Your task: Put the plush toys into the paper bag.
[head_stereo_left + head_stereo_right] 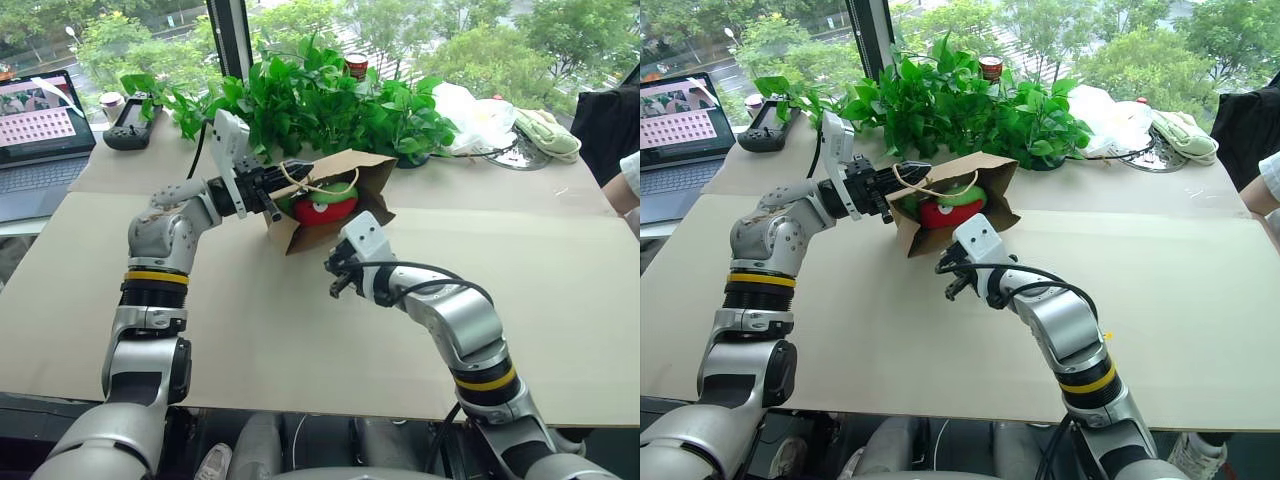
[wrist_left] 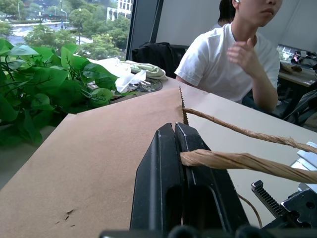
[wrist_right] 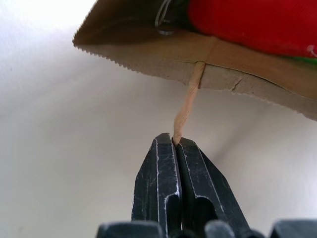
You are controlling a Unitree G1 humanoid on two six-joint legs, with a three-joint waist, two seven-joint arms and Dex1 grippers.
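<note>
Beige covering spreads over the table (image 1: 560,300), with a window and trees along the top of the head views. Near the centre lies the paper bag (image 1: 375,175) on its side, mouth toward the robot, in front of a row of leafy plants (image 1: 320,95). Inside the mouth sit the plush toys: the red chili-shaped one (image 1: 325,211) and, above it, the green one (image 1: 335,193).

From the head views the left gripper (image 1: 272,190) meets the bag's upper edge at centre left, and the right gripper (image 1: 338,285) hangs just below the bag, at centre. What each pinches is hard to make out there. The wrist views settle it: the left wrist view has its black fingers (image 2: 163,173) clenched on a tan twisted-cord handle (image 2: 237,161) at the bag's top edge; the right wrist view has its fingers (image 3: 158,183) pressed together on the lower cord handle (image 3: 188,104), pulled taut from the bag's rim.

A person in a white shirt (image 2: 233,54) sits behind the table in the left wrist view; the head views catch just an arm at the right edge. At upper left of the head views stand a laptop (image 1: 40,130) and a black handheld controller (image 1: 132,125); a white plastic bag (image 1: 475,120) lies at upper right.
</note>
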